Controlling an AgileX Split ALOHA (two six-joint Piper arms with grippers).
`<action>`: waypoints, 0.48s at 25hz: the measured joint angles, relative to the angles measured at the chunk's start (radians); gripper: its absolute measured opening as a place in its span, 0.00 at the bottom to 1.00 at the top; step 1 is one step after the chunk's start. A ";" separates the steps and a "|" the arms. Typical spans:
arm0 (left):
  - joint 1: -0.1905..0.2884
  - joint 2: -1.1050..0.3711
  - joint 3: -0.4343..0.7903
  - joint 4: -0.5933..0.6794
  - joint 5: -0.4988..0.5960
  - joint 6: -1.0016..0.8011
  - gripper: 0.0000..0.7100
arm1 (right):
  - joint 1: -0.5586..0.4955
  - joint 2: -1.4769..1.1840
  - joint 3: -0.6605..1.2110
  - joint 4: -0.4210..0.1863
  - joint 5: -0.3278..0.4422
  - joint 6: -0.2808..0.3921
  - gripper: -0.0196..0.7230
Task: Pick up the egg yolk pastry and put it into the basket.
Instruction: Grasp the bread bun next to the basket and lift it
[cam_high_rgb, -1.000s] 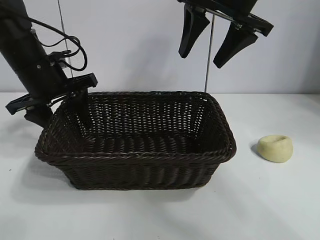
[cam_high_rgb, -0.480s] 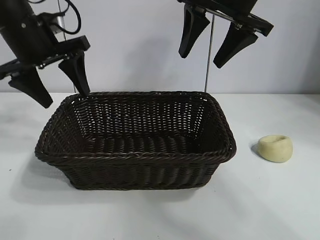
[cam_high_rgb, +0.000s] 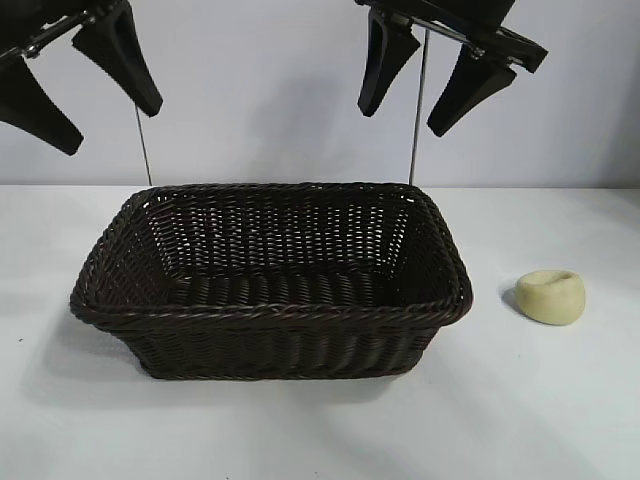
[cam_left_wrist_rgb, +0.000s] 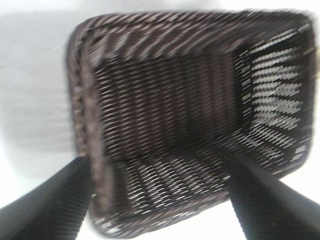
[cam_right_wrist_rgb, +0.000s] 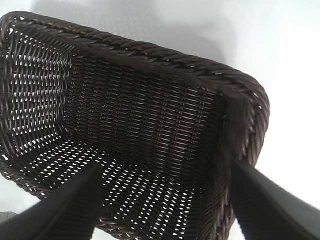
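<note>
On the white worktop (cam_high_rgb: 560, 400), the egg yolk pastry (cam_high_rgb: 550, 296) lies well right of the basket (cam_high_rgb: 270, 310), likely light and crumbly: grip its sides gently; left gripper (cam_high_rgb: 80, 80) and right gripper (cam_high_rgb: 450, 80) hang with fingers open, empty.

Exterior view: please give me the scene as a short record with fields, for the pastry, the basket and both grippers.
pastry: egg yolk pastry lies on the white table, to the right of the basket, apart from it
basket: basket stands upright, nothing inside
left gripper: left gripper open, holds nothing, high above the basket's left end
right gripper: right gripper open, holds nothing, high above the basket's right part
task state: pastry not yet picked up
</note>
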 joint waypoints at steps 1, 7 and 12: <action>0.000 0.009 0.000 -0.004 -0.004 0.000 0.78 | 0.000 0.000 0.000 0.000 0.000 0.000 0.72; -0.010 0.021 0.000 -0.014 -0.031 -0.001 0.78 | 0.000 0.000 0.000 -0.001 0.000 0.000 0.72; -0.011 0.021 0.000 -0.016 -0.044 -0.001 0.78 | 0.000 0.000 0.000 -0.037 0.001 0.000 0.72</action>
